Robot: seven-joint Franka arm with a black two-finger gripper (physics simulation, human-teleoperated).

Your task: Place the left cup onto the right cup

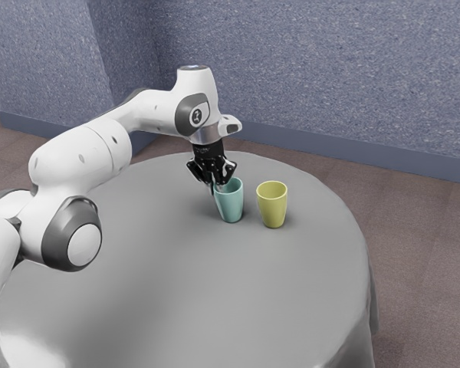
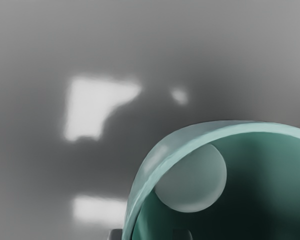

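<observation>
Exterior view: gripper [image 1: 217, 184] sits at the teal cup [image 1: 231, 204]'s left rim, jaws released, straddling its wall; yellow cup [image 1: 272, 205] stands just right.

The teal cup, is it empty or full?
Empty. The wrist view looks into the teal cup and its bare pale bottom shows, with nothing inside.

Teal cup [image 1: 231, 202] [image 2: 149, 172]: smooth, semi-gloss, glazed or plastic look, pale sheen on rim. Yellow cup [image 1: 272, 205]: same smooth finish. Table [image 1: 176, 299]: smooth grey satin, mirrors blurred light patches. Arm [image 1: 84, 149]: glossy white plastic. Wall [image 1: 330, 61]: rough, speckled. Floor [image 1: 422, 230]: matt, carpet-like.
</observation>
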